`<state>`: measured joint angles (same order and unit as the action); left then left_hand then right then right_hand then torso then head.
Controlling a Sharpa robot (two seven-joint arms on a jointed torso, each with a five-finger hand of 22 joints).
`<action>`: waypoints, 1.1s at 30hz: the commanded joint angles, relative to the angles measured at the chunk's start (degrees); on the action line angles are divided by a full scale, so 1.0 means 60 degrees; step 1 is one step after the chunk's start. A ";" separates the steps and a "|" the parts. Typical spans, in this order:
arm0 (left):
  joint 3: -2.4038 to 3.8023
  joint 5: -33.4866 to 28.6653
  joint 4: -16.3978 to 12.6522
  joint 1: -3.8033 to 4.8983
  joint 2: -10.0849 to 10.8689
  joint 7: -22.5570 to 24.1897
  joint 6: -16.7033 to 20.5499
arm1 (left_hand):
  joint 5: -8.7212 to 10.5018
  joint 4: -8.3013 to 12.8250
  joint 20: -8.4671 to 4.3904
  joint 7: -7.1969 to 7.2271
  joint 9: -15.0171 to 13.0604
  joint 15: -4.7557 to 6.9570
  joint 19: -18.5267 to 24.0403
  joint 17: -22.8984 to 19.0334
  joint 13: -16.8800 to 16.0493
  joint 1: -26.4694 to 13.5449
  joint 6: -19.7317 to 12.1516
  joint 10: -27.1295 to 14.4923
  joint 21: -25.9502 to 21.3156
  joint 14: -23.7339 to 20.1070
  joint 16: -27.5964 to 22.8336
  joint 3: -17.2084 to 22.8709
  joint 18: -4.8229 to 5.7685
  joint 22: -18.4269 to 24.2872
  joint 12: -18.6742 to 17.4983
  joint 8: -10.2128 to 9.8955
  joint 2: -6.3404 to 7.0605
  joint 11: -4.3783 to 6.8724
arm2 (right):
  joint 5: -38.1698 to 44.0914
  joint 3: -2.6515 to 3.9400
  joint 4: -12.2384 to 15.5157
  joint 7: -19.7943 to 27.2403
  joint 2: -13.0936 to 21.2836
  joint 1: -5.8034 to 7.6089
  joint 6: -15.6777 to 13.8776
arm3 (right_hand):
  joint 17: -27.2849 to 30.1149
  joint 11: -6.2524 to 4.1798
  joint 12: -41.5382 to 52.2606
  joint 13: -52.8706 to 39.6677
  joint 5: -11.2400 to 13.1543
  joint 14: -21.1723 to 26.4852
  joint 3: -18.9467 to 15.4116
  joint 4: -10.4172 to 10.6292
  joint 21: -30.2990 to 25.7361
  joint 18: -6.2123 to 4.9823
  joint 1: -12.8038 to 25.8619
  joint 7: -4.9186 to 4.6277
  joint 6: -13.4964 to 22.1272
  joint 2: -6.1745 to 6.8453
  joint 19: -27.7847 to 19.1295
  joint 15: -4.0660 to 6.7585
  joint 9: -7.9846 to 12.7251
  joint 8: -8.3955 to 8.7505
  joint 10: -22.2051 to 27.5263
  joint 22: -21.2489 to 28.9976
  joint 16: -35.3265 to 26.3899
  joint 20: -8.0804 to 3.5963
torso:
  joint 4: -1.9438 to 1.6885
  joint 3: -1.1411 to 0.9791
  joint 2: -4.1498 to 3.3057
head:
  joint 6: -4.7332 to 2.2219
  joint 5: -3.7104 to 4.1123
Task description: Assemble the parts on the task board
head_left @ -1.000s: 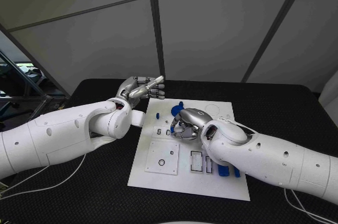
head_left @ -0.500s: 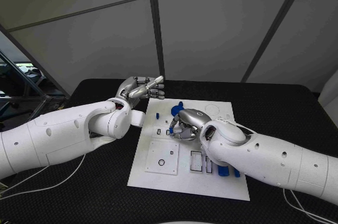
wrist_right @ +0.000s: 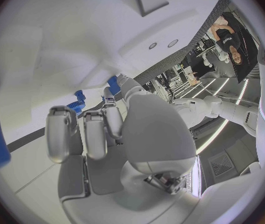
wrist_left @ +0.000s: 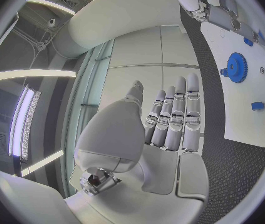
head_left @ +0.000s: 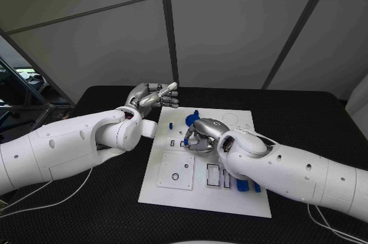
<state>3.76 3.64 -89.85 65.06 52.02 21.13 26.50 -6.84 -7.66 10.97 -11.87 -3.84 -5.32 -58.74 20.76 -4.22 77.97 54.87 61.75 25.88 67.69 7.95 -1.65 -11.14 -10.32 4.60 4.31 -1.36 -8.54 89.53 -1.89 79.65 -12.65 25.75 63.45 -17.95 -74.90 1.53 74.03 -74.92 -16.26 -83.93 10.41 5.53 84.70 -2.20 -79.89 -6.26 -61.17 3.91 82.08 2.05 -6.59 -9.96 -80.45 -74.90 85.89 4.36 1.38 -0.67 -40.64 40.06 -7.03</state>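
Observation:
The white task board [head_left: 230, 201] lies in the middle of the table. My right hand [head_left: 201, 135] is low over its middle with the fingers curled down. A small blue part [wrist_right: 114, 83] shows at its fingertips, seemingly pinched against the thumb; a sliver of the part [head_left: 186, 141] peeks out at the hand's left side. A blue gear [head_left: 193, 116] stands on the board just beyond that hand. My left hand [head_left: 153, 98] hovers off the board's far left corner, fingers [wrist_left: 176, 119] straight and side by side, holding nothing.
Blue bar-shaped parts [head_left: 244, 185] lie at the board's near right beside rectangular slots [head_left: 218, 176]. A small blue piece [head_left: 170, 125] sits near the board's left edge. A raised square plate [head_left: 177, 170] with a round hole covers the near left. Black table [head_left: 92, 212] surrounds the board.
My right hand has edged slightly left and nearer over the board's middle. The left hand has stayed where it was.

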 commanded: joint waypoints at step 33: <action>0.0006 0.0029 0.0006 0.0016 0.0006 0.0074 -0.0083 | -0.0041 0.0049 -0.0023 -0.0037 -0.0001 -0.0003 0.0061 0.0014 0.0005 0.0006 0.0032 0.0001 -0.0035 -0.0045 -0.0050 -0.0030 0.0154 0.0015 -0.0040 -0.0031 -0.0128 -0.0039 | 0.0212 -0.0043 -0.0027 -0.0226 0.0021 -0.0034 0.0565 | -0.1099 0.0246 -0.0422 0.0319 0.0050 -0.0701 -0.0114 0.0001 -0.0187 -0.0104 0.0280 -0.0293 0.0587 0.0323 -0.0213 -0.0156 0.0070 0.0403 0.0368 -0.0565 -0.0141 0.0134 | -0.0004 0.0000 -0.0006 | -0.0016 0.0088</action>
<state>3.76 3.64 -89.80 65.06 52.05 21.12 26.50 -6.84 -7.66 10.97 -11.87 -3.84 -5.32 -58.74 20.75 -4.22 77.97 54.87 61.75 25.88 67.69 7.96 -1.65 -11.13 -10.33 4.60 4.31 -1.36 -8.54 90.49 -1.92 79.69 -12.90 25.79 63.42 -16.40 -74.90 2.88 71.67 -73.08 -16.29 -83.94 10.05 5.53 83.85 -2.20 -78.32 -8.04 -57.95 5.48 81.15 1.62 -6.21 -7.89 -78.68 -74.95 85.32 5.13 1.38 -0.67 -40.65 39.98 -6.56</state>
